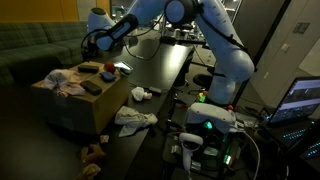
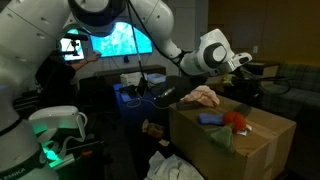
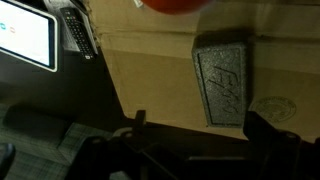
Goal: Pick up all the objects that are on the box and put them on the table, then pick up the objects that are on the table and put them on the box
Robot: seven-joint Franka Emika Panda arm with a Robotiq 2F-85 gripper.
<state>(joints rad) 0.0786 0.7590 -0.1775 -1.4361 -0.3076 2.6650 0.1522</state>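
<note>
Gripper (image 3: pixel 200 128), jaws apart, over flat black slab (image 3: pixel 222 85) on cardboard box (image 3: pixel 150 80)

I work in what looks like a lab or office with a lounge corner. A dark green sofa (image 1: pixel 25 50) sits far left, a lit computer screen (image 2: pixel 120 40) glows behind me, and a long black table (image 1: pixel 165 65) runs alongside.

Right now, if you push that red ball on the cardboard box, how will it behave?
The red ball looks round, so it would likely roll across the flat top of the cardboard box. It seems small beside the box, so probably light. Whether it is soft or hard I cannot tell.
</note>
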